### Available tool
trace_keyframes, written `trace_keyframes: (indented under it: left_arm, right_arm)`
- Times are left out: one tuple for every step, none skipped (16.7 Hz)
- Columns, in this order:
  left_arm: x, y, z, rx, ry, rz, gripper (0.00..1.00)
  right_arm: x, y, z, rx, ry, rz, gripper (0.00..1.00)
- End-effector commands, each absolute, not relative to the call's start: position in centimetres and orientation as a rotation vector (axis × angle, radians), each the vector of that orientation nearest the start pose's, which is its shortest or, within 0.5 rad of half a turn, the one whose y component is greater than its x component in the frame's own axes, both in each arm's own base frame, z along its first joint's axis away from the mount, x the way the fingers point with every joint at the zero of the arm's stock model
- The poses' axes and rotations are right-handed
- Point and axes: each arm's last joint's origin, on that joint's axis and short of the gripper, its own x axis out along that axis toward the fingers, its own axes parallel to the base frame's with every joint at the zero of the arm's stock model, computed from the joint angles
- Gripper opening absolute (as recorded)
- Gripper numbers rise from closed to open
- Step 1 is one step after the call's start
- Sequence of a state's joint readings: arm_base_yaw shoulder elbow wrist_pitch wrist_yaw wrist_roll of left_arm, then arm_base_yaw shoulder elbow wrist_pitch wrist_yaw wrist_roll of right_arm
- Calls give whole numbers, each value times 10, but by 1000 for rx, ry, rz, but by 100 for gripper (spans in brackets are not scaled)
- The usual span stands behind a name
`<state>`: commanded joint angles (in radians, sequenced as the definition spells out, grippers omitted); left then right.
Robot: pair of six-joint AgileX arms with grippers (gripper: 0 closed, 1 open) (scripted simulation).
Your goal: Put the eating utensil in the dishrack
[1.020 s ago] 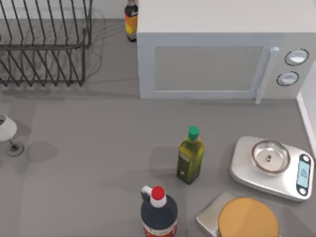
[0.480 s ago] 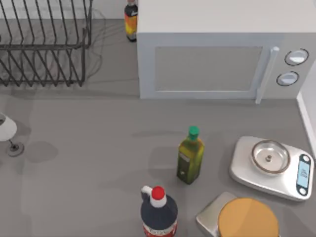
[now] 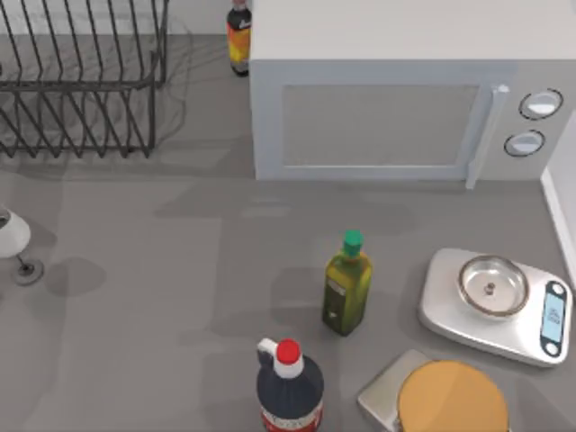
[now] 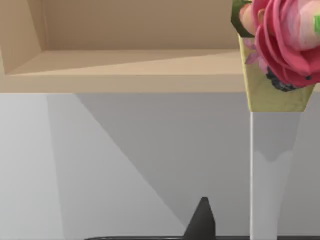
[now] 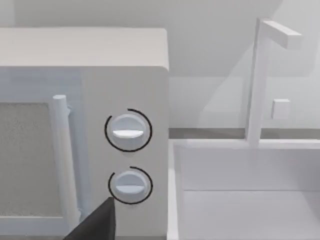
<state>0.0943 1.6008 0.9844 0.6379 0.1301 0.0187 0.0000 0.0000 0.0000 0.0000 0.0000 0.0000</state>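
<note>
A white upright [image 4: 271,175] rises in the left wrist view, pink-red flowers in a yellow pot [image 4: 280,50] on top, with a wall and a wooden shelf behind it. One dark fingertip of my left gripper [image 4: 230,232] shows beside the upright. The dishrack [image 3: 81,81], dark wire with upright tines, stands at the table's far left corner. In the right wrist view, one dark fingertip [image 5: 97,222] of my right gripper points at the microwave's knobs.
A white microwave [image 3: 378,117] fills the back right, with a small bottle [image 3: 238,36] beside it. A green-capped oil bottle [image 3: 346,288], a red-capped dark bottle [image 3: 288,387], a kitchen scale [image 3: 495,301] and an orange-topped block [image 3: 450,400] crowd the front right. A stemmed glass [image 3: 11,236] stands at the left edge.
Faint shadows have spread over the table in front of the microwave. Nothing on the table has moved.
</note>
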Motion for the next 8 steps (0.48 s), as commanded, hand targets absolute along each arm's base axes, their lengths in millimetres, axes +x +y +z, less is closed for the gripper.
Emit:
trace_keyframes:
  left_arm:
    - [371,32,258,4,-22,-19,0]
    - [375,30,245,3,-17,-20,0]
    - [378,28,234,2,-11,-20,0]
    - [380,26,225,1,-5,-20,0]
    - [381,26,220,0,-1,-20,0]
    - [381,25,218,0,0,-20,0]
    - [381,25,218,0,0,-20,0]
    - [381,25,218,0,0,-20,0]
  right_arm:
    - [106,-1,160,0,0,0,100]
    - [106,-1,160,0,0,0,100]
    - [106,-1,160,0,0,0,100]
    - [106,-1,160,0,0,0,100]
    - [106,-1,160,0,0,0,100]
    - [106,-1,160,0,0,0,100]
    - [106,-1,160,0,0,0,100]
    - [106,-1,160,0,0,0,100]
